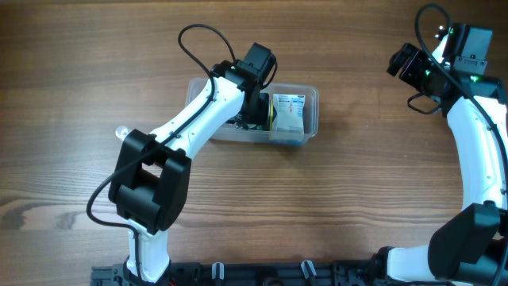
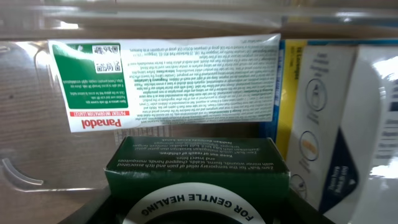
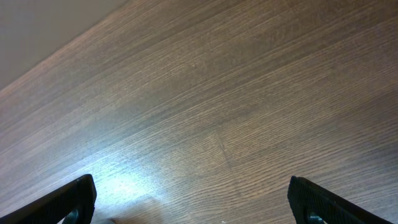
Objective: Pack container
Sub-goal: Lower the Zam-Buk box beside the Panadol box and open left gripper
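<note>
The clear plastic container (image 1: pixel 311 102) sits at the table's middle back. My left gripper (image 1: pixel 255 108) reaches down inside it and is shut on a dark green small box (image 2: pixel 196 163), held low in the tub. In the left wrist view my jaws (image 2: pixel 196 208) flank that box. A white and green Panadol box (image 2: pixel 168 81) stands against the container's far wall (image 2: pixel 25 162). A white, blue and yellow box (image 2: pixel 329 124) stands at the right; it also shows in the overhead view (image 1: pixel 288 113). My right gripper (image 1: pixel 401 62) is open and empty over bare table (image 3: pixel 193 199).
The wooden table (image 1: pixel 357 199) surrounds the container. My right arm stands along the right edge, far from the tub. The table's back edge shows at the upper left of the right wrist view (image 3: pixel 37 37).
</note>
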`<state>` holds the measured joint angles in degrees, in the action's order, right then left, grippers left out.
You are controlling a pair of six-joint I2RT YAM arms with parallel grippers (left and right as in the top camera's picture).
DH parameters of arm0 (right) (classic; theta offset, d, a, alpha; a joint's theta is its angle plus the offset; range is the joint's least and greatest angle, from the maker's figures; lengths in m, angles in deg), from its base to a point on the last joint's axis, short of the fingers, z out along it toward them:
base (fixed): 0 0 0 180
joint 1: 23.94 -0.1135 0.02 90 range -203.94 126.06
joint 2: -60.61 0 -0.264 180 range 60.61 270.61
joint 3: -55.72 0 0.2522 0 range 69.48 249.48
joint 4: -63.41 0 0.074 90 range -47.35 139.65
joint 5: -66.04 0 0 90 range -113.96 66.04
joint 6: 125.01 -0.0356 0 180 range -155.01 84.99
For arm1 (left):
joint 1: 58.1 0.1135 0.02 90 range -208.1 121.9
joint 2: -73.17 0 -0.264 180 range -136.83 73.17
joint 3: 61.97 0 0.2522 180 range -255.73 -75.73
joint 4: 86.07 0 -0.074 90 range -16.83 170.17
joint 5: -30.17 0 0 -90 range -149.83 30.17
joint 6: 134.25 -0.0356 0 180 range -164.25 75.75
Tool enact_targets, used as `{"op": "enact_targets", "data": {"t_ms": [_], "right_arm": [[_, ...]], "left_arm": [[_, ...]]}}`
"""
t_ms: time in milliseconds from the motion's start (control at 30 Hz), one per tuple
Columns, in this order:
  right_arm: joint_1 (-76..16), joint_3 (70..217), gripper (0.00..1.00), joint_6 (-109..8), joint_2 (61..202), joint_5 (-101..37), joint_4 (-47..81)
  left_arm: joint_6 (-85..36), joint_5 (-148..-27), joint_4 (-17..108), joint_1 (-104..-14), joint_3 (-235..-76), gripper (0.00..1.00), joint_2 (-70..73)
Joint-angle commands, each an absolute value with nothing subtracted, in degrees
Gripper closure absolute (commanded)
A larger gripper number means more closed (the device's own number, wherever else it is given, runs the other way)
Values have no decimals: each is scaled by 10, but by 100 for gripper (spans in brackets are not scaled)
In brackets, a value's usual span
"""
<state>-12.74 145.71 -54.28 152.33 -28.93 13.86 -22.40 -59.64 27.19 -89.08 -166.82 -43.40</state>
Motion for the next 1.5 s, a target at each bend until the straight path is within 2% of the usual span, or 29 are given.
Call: {"op": "enact_targets", "data": {"t_ms": [0,133,400,700,867,1467], "right_arm": [[-127,1459,0,-546,1529,-298,140],[-127,1459,0,-546,1529,-298,140],[-127,1459,0,-546,1529,-298,140],[-127,1459,0,-546,1529,-298,140],[-127,1459,0,-546,1529,-298,140],[-127,1459,0,-546,1529,-298,140]], "left_arm": [[-213,-586,279,-891,-1660,54,-440],[-213,-586,284,-891,-1660,47,-440],[-213,-586,286,-891,-1660,42,-440],[-213,-587,286,-891,-1660,41,-440],[-213,-587,286,-891,-1660,37,-440],[-213,-587,286,-891,-1660,37,-440]]}}
